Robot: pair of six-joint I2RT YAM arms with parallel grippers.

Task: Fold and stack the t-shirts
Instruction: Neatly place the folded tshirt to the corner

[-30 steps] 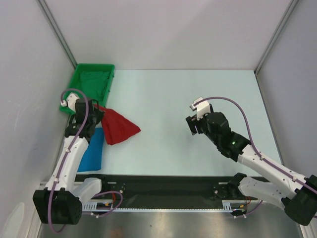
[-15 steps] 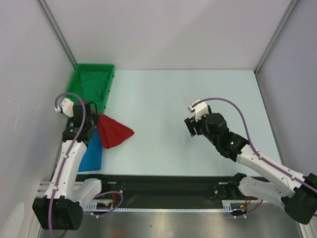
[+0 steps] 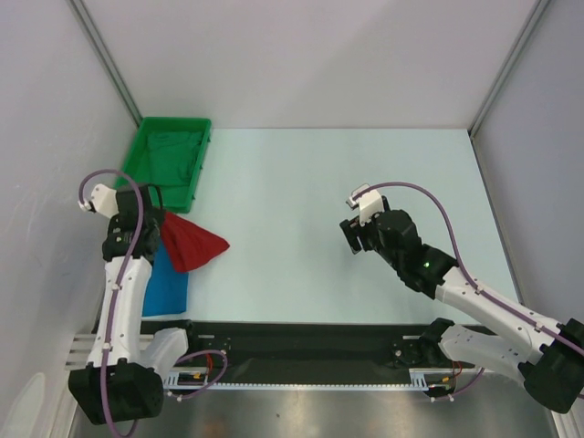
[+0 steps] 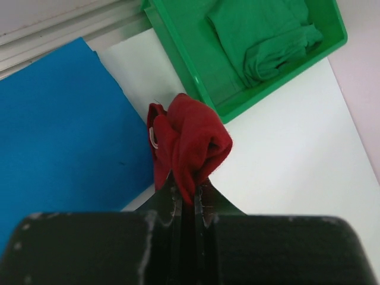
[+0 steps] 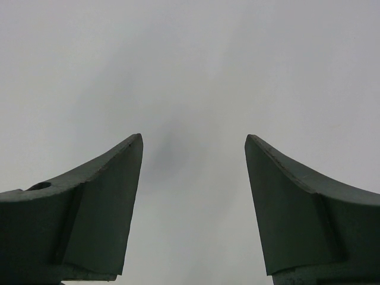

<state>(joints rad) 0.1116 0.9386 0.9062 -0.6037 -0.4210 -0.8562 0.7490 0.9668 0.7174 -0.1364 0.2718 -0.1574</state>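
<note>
Over the last second the left arm has drawn back toward the near left corner. The red t-shirt (image 3: pixel 190 245) has come with it, from further out on the table (image 3: pixel 301 182) to a spot overlapping the right edge of the blue t-shirt (image 3: pixel 169 278). The left tool (image 3: pixel 159 234) is closed narrow on a bunch of the red cloth. In the left wrist view the tool (image 4: pixel 190 193) has its jaws nearly together, with a red fold pinched between them. There the red t-shirt (image 4: pixel 190 139) hangs as a crumpled lump, seemingly lifted clear of the table, though whether its tip touches I cannot tell. It sits between the blue t-shirt (image 4: pixel 65 124), lying flat to one side, and the corner of the green bin (image 4: pixel 178 56). The bin holds a folded green cloth (image 4: pixel 261 35). The right tool (image 3: pixel 352 234) has barely moved. It hovers over bare table well apart from both shirts, and the right wrist view shows the tool (image 5: pixel 194 138) spread wide with nothing between its jaws. The red t-shirt looks more gathered than it did a second ago, not flatter, so I judge the fold is not done. The blue one appears already laid out as the base of the stack. The red one probably has to be spread flat before folding, and the right arm is far from any free edge it could take. A grip on a bunch like this may also let the cloth drop in a heap.
</note>
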